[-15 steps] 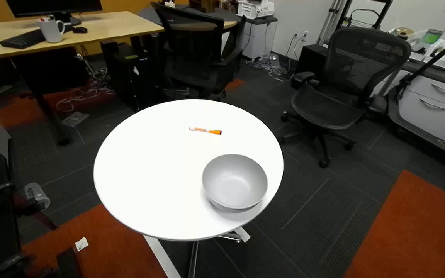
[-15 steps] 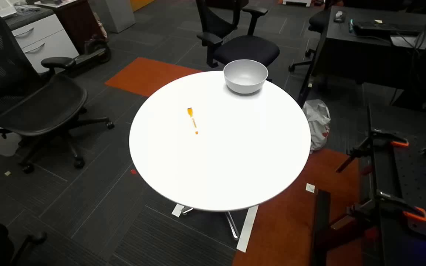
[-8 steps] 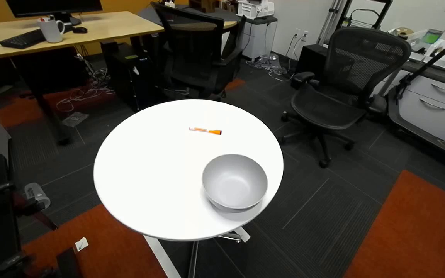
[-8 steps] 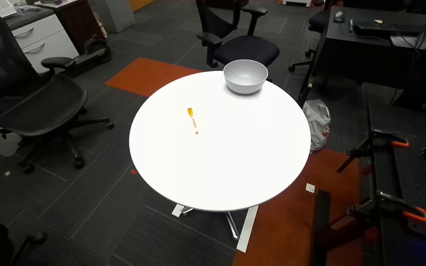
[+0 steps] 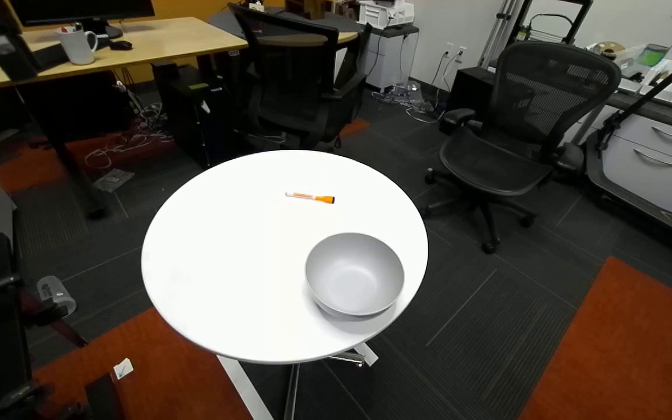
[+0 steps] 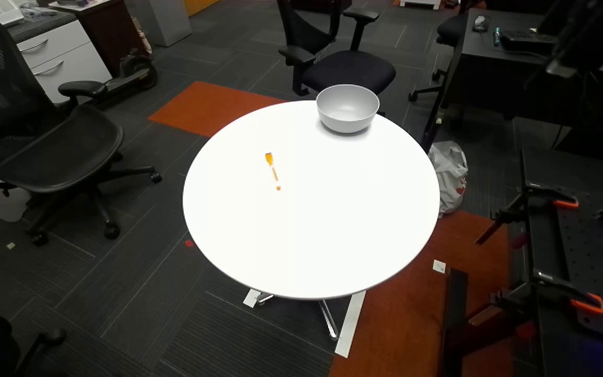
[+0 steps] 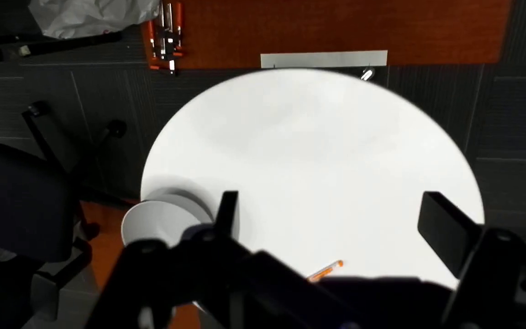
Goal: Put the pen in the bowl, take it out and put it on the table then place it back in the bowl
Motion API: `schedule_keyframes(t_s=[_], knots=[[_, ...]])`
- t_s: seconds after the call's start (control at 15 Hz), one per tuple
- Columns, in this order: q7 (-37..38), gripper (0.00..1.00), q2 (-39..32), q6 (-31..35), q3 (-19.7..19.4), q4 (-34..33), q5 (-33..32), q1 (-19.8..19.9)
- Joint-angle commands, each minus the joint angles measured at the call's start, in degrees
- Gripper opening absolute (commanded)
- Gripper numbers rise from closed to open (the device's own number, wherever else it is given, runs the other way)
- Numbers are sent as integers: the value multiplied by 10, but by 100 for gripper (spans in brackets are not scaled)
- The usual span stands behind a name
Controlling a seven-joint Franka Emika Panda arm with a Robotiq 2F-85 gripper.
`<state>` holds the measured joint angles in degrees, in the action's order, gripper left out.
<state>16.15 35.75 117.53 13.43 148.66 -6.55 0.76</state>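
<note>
Pen (image 5: 310, 198) found lying flat on the table (image 5: 225, 262), outside the bowl (image 5: 354, 274) and apart from it, as both exterior views confirm. Its thick orange end carries a dark tip; the slimmer length is white with orange marking and finishes in a small orange plug. Bowl is grey, round and upright, standing on the table close to its edge. Table is round and white-topped, on shiny metal legs (image 6: 327, 317). In the wrist view the gripper (image 7: 329, 203) hides all of the pen but the plugged end, and covers part of the bowl. Gripper jaws stand wide apart, the fingers (image 7: 448, 228) set on either side of a stretch of white table top; pen and bowl both lie outside their hold. In both exterior views a dark section of the arm (image 5: 12, 55) shows at an upper corner, well apart from the pen; too blurred to say which section. In an exterior view it overlaps a wooden desk (image 5: 178, 38), on which a white mug (image 5: 81, 49) stands. Surroundings: a black mesh chair (image 5: 546, 105) stands near the table in both exterior views. A grey plastic bag (image 6: 448, 175) rests on the floor (image 6: 139, 262) near the table in an exterior view. Orange-tipped clamps (image 6: 566, 203) sit along the edge of a black bench (image 6: 568, 167).
</note>
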Motion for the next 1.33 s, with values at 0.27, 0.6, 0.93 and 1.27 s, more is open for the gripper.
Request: schedule_keyframes(t_s=[0.27,0.6,0.93,1.27], knots=[[75,100,-251,116,-26,-177,-62,45],[146,100,-391,192,-54,-272,-96,24],[145,100,-495,263,-97,-342,-18,-8],[124,100,-526,267,-125,-354,40,-34]])
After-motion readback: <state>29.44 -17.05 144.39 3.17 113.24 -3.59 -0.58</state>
